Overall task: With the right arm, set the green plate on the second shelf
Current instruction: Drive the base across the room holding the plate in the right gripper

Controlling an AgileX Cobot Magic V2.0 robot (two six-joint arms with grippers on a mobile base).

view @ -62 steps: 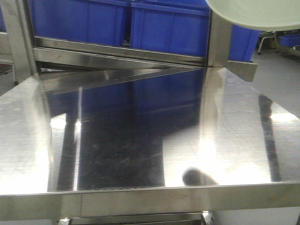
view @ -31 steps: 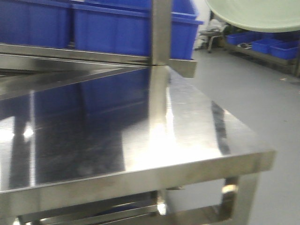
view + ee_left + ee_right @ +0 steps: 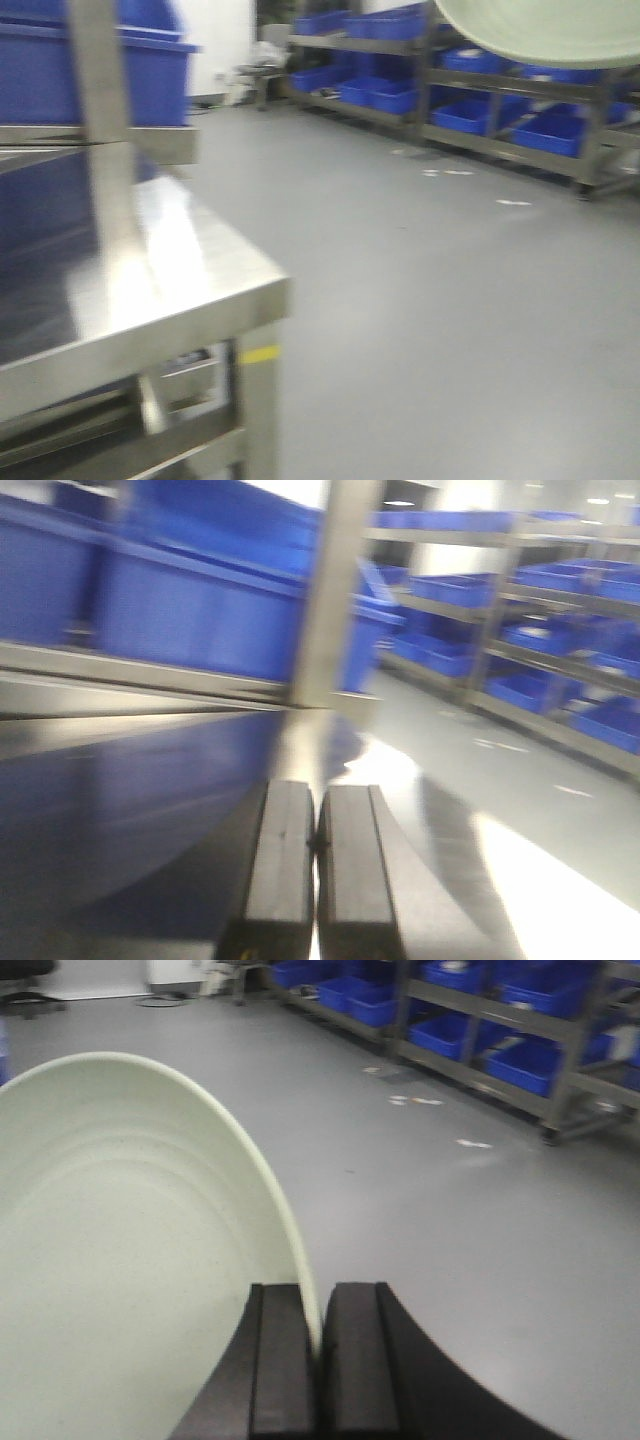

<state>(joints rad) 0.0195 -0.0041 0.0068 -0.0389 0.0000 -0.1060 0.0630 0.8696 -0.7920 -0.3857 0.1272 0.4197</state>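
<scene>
The pale green plate (image 3: 120, 1260) fills the left of the right wrist view, held on edge above the grey floor. My right gripper (image 3: 320, 1345) is shut on its rim, one black finger on each side. In the front view the plate's underside (image 3: 545, 30) shows at the top right corner; the right arm itself is out of that view. My left gripper (image 3: 316, 865) is shut with nothing between its fingers, low over the steel table (image 3: 150, 810). Further shelves can be picked out in these blurred views.
The steel table's corner (image 3: 200, 290) and upright post (image 3: 100, 120) stand at the left, blue bins (image 3: 60, 70) behind. Open grey floor (image 3: 430, 300) stretches right. Racks of blue bins (image 3: 500, 110) line the far right wall.
The front view has swung right: the steel table slid from filling the frame to the left edge, and open floor and far racks came into view. The plate stays at the top right.
</scene>
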